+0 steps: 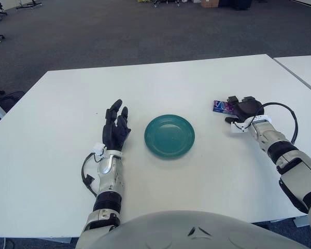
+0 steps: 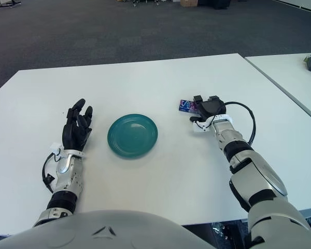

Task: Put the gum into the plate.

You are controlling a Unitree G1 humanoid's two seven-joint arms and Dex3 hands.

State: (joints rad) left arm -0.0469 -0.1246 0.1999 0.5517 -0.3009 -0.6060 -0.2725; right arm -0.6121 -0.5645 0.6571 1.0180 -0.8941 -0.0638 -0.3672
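Right hand (image 1: 244,110) beside flat purple gum (image 1: 221,107), round glossy teal plate (image 1: 169,136)

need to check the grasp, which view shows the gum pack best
The right eye view: the gum pack lies nearer picture centre, its purple face showing left of the right hand. The left eye view shows the same pack, equally part-hidden. Neither settles the grasp.

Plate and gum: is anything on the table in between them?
No. Both eye views show only bare white table between the green plate and the gum, which is beside the right hand.
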